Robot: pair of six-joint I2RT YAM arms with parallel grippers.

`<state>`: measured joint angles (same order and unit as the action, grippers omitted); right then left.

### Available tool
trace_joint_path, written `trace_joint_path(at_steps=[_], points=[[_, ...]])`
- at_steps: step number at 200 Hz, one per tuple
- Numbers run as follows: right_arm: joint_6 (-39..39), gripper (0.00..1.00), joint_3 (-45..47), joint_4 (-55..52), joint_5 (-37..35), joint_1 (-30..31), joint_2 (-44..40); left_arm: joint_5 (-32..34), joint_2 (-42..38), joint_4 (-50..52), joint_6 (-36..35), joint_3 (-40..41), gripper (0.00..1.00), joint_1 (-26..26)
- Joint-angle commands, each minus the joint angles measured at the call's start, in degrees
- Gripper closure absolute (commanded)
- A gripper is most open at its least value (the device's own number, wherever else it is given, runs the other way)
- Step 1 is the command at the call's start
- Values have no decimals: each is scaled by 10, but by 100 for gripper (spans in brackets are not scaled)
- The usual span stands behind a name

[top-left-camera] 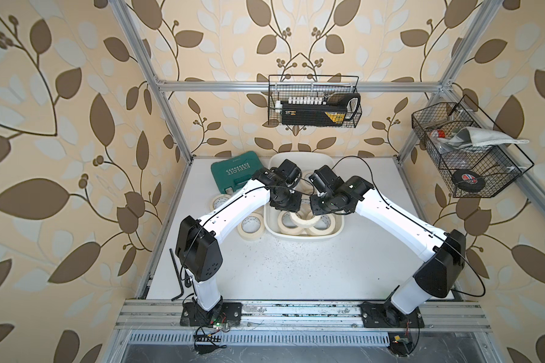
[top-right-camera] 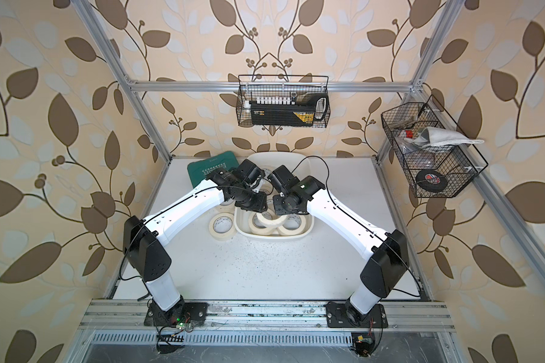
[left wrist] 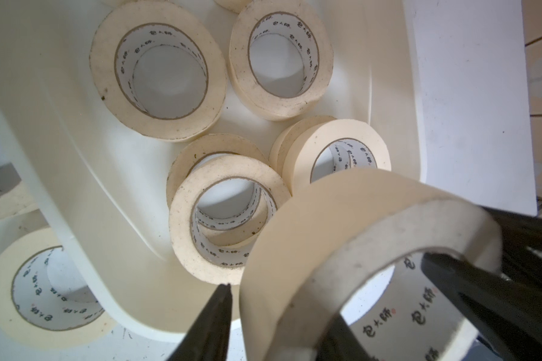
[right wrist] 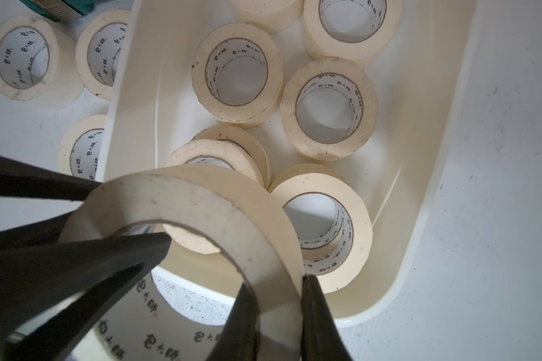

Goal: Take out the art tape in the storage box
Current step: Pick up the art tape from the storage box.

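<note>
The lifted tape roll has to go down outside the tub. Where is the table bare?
The widest bare table lies in front of the tub; a narrower strip runs along its right side, partly under the right arm. Its left side is crowded: loose rolls and the green case.

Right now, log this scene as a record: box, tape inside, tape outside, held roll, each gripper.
storage box: on the table, under both wrists
tape in box: several rolls lying flat, some stacked
tape out: at least three rolls on the table beside the box
held roll: tilted, above the rolls in the box
right gripper: shut on the held roll's wall, one finger inside the ring
left gripper: straddles the same roll's wall; grip unclear
</note>
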<state>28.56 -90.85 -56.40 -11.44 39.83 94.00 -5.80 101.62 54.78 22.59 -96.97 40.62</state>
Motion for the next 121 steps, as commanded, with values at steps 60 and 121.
trace_joint_path(at_steps=[60,121], points=[[2,55,15,25,-29,19,-16,43,-6,7,21,-9,94,0],[-7,42,13,32,-42,23,-54,47,-20,14,33,3,99,-15]])
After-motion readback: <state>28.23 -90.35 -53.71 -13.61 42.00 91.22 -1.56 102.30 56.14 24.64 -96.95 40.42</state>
